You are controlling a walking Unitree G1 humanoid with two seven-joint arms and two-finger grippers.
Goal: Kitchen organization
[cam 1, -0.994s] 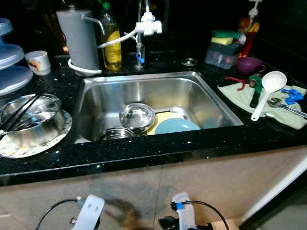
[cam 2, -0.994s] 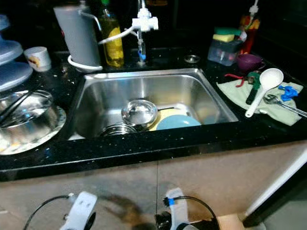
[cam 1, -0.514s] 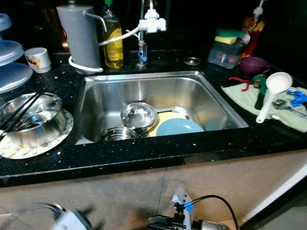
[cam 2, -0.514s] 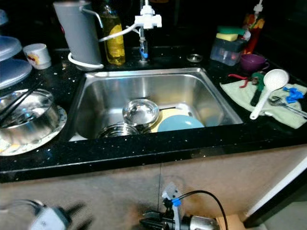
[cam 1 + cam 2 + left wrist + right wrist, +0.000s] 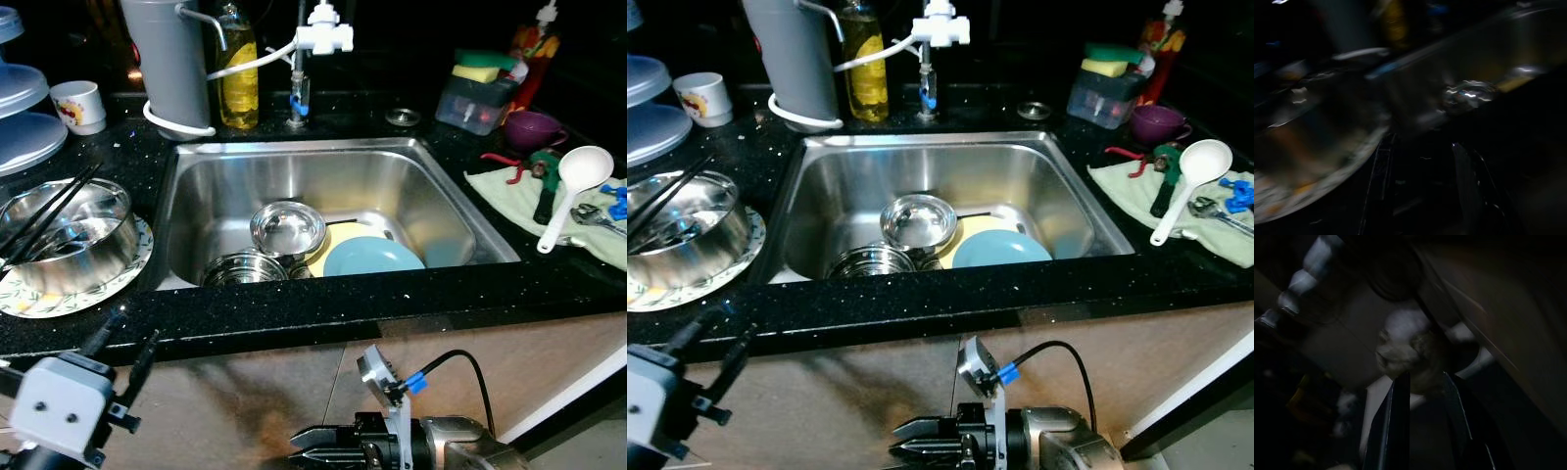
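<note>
The steel sink [image 5: 294,147] holds a steel bowl [image 5: 287,227], a stack of steel bowls [image 5: 240,266], a blue plate [image 5: 372,257] and a yellow plate [image 5: 328,257] under it. On the left counter a large steel bowl [image 5: 69,240] with black chopsticks [image 5: 49,211] sits on a patterned plate [image 5: 59,299]. My left gripper [image 5: 125,335] is open, fingers pointing up at the counter's front edge below that plate. My right gripper [image 5: 299,452] hangs low before the cabinet, pointing left, open and empty. The left wrist view is blurred, showing the left gripper [image 5: 1420,171] near the plate rim.
A grey jug [image 5: 171,59], yellow bottle [image 5: 238,73] and faucet [image 5: 323,34] stand behind the sink. A white cup [image 5: 78,103] is at the back left. At the right lie a white ladle [image 5: 578,176] on a green cloth [image 5: 509,191], a purple cup [image 5: 534,127] and a sponge box [image 5: 480,93].
The view has shifted a little. My left arm has risen, bringing its fingers up to the counter edge. My right gripper has swung to point left, clearly lifted.
</note>
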